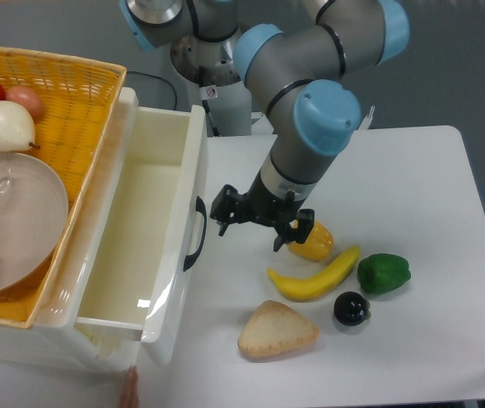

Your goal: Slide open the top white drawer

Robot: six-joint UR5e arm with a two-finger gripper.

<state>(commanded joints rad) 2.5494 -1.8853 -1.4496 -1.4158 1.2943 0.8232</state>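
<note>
The yellow wicker basket (72,93) runs off the left edge, and the pale round plate (13,217) inside it is cropped there too. The two-finger gripper (253,229) covers part of the yellow pepper (313,244). The lower white drawer stays mostly hidden under the open one.
</note>
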